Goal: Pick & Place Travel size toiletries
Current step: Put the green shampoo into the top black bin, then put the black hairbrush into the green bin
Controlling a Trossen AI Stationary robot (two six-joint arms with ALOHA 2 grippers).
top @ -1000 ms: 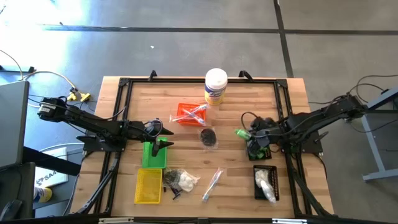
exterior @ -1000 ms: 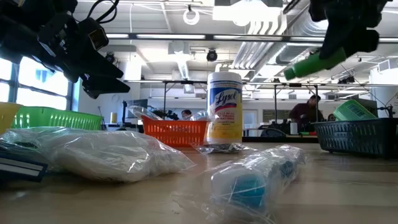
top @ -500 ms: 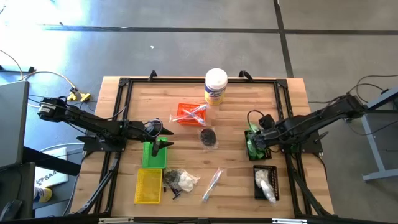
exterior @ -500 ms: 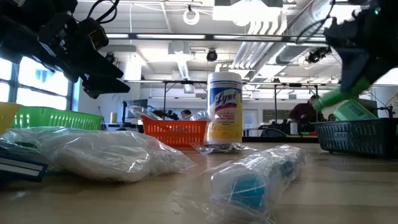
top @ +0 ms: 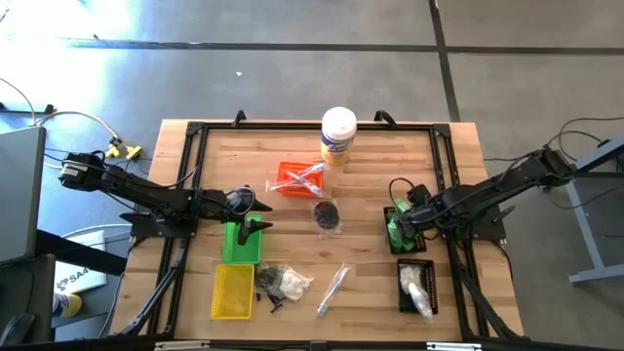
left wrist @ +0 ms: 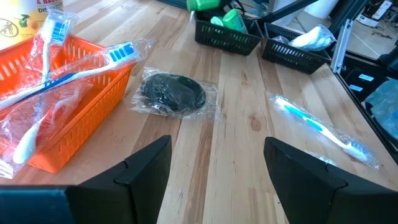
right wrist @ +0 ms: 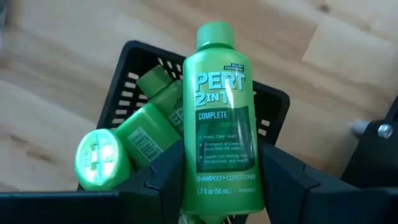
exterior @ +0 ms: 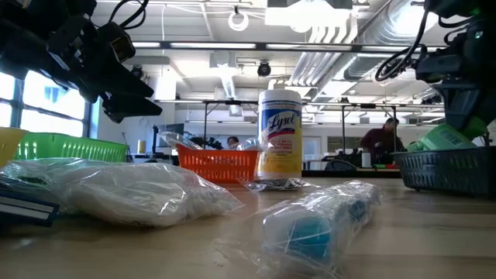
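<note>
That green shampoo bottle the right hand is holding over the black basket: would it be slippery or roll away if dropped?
The green shampoo bottle looks like smooth, glossy plastic, so it may slip a little between the right hand's fingers. Its rounded body could probably roll on bare wood, but the black basket below, already holding similar bottles, would likely stop it. It seems small and probably light.

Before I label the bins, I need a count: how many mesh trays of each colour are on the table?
orange tray: 1
green tray: 1
yellow tray: 1
black trays: 2
Total: 5
</note>
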